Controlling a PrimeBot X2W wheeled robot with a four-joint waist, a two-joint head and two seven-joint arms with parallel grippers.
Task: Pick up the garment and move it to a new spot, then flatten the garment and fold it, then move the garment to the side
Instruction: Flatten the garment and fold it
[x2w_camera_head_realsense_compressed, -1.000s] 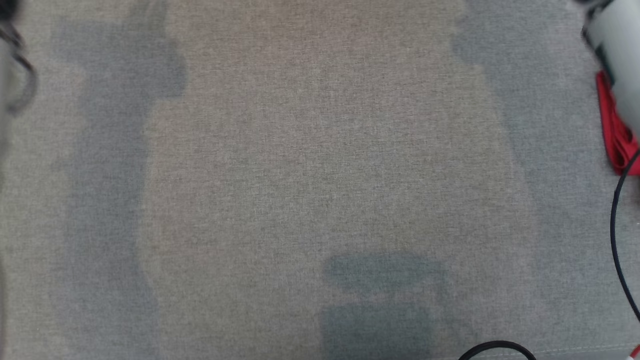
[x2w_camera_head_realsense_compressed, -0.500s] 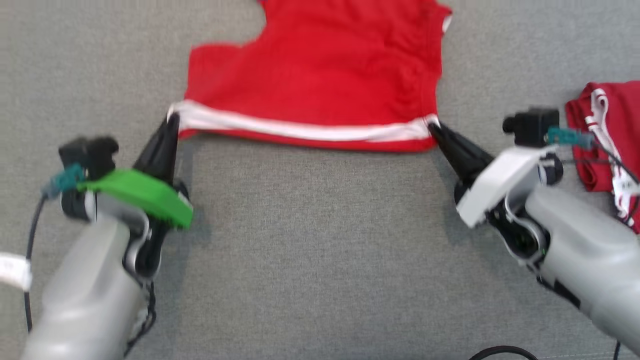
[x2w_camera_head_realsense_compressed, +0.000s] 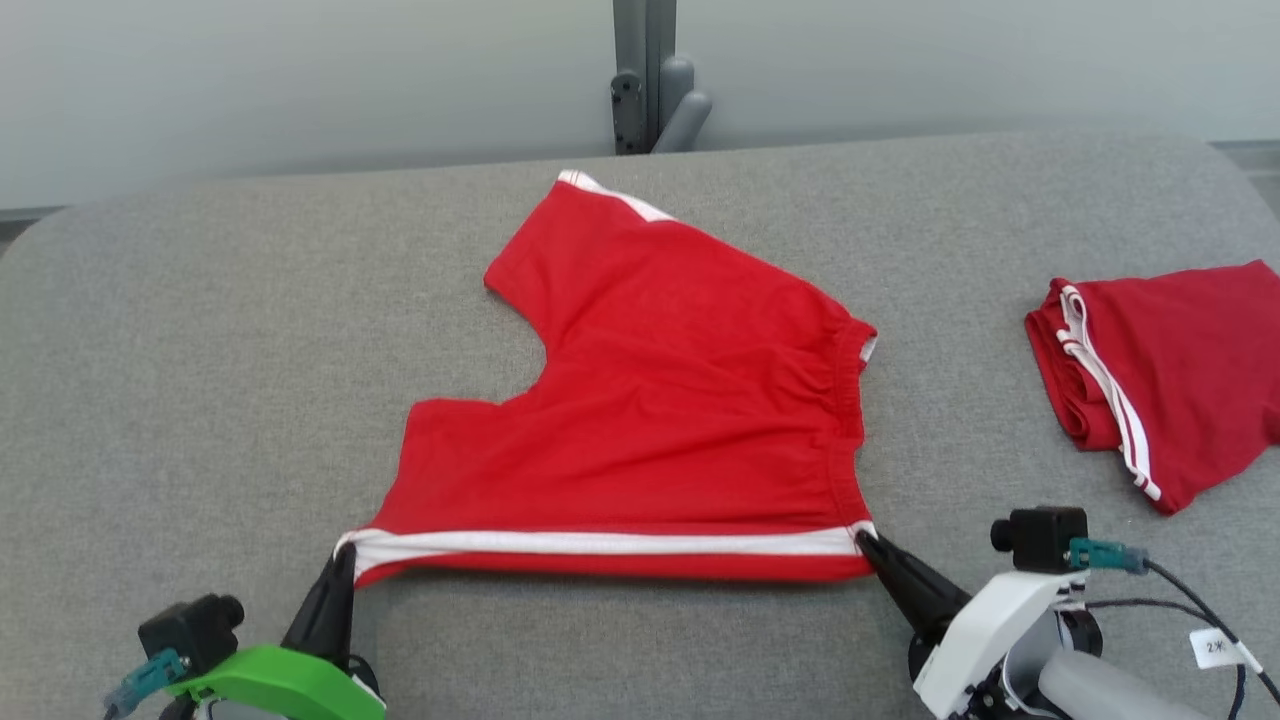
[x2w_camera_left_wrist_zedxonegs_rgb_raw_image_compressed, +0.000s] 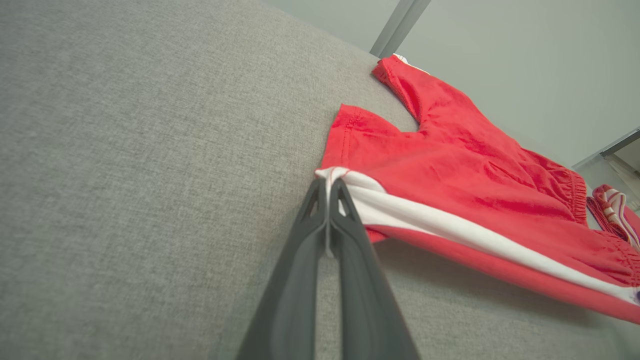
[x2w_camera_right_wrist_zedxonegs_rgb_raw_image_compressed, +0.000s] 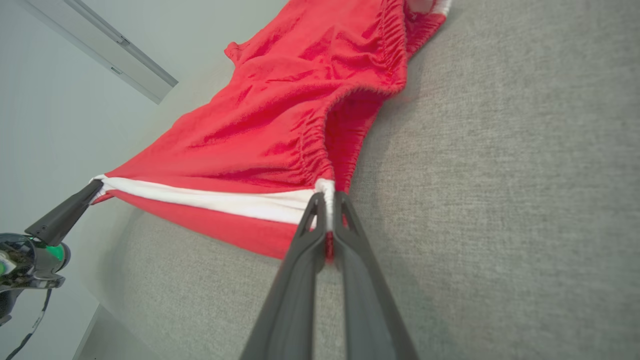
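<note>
Left gripper (x2w_camera_head_realsense_compressed: 345, 553): near left, pinched tight on the garment's near-left corner, at the end of the white stripe.
Right gripper (x2w_camera_head_realsense_compressed: 866, 541): near right, pinched tight on the near-right corner, where the stripe meets the waistband.
White stripe (x2w_camera_head_realsense_compressed: 600, 542): drawn taut between the two grippers, lifted slightly off the table.
Garment (x2w_camera_head_realsense_compressed: 660, 420): red shorts, mid-table, mostly flat beyond the held edge, waistband (x2w_camera_head_realsense_compressed: 848, 400) to the right, far leg angled away.
Table (x2w_camera_head_realsense_compressed: 200, 350): grey fabric cover.
Folded red piece (x2w_camera_head_realsense_compressed: 1180, 370): on the table at the right, well apart from the garment, also white-striped.
Grey post (x2w_camera_head_realsense_compressed: 645, 80): upright behind the table's far edge.
</note>
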